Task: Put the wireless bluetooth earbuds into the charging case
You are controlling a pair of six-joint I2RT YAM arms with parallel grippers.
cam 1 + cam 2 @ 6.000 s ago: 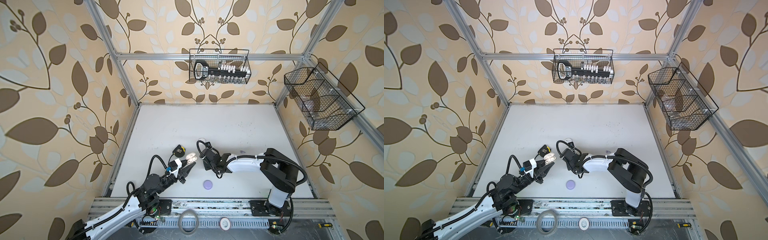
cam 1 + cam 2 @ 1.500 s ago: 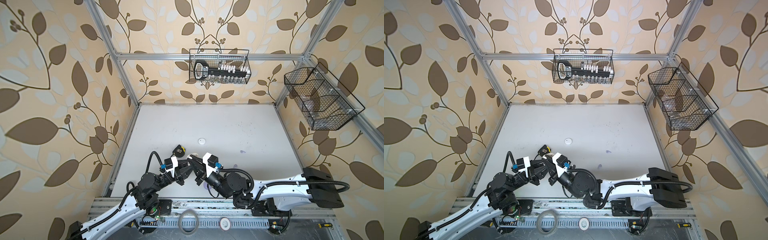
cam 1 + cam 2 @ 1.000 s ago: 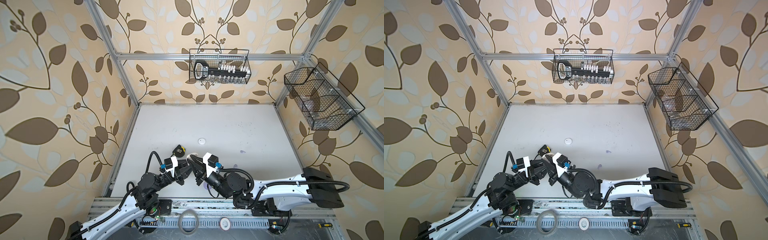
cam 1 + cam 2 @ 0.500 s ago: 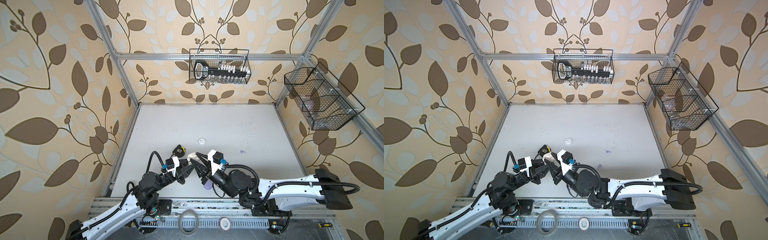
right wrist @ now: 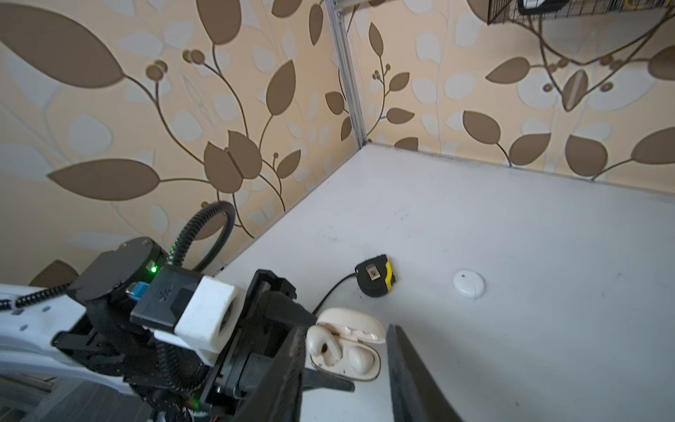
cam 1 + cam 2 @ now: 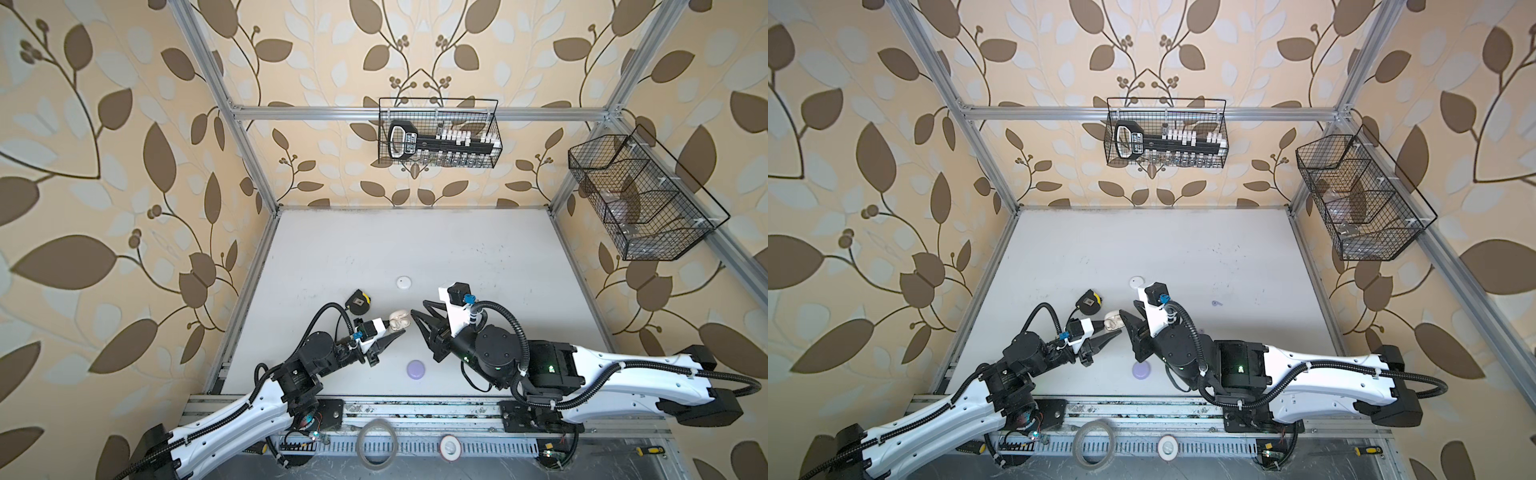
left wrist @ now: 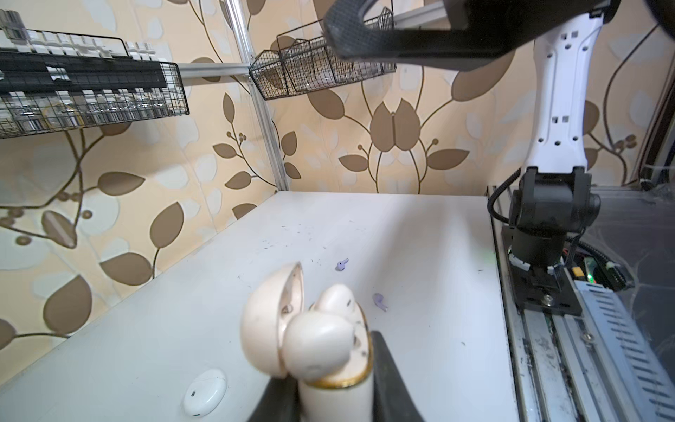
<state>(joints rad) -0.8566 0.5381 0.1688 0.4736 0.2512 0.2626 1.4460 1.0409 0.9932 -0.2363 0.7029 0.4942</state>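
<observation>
Left gripper (image 6: 394, 330) pinches open cream charging case (image 5: 347, 347), two cream earbuds (image 7: 321, 343) sitting proud inside. Right gripper (image 6: 417, 306) hovers just beside, jaws parted, empty. Off-centre press could pop buds out or twist case from narrow pinch.

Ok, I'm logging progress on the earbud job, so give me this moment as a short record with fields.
left fingers: shut on the cream case, lid open
case contents: two cream earbuds
right fingers: open, empty, clear of the case
loose on table: two lavender earbuds
closed cases: lavender case, white case
other: tape measure
</observation>
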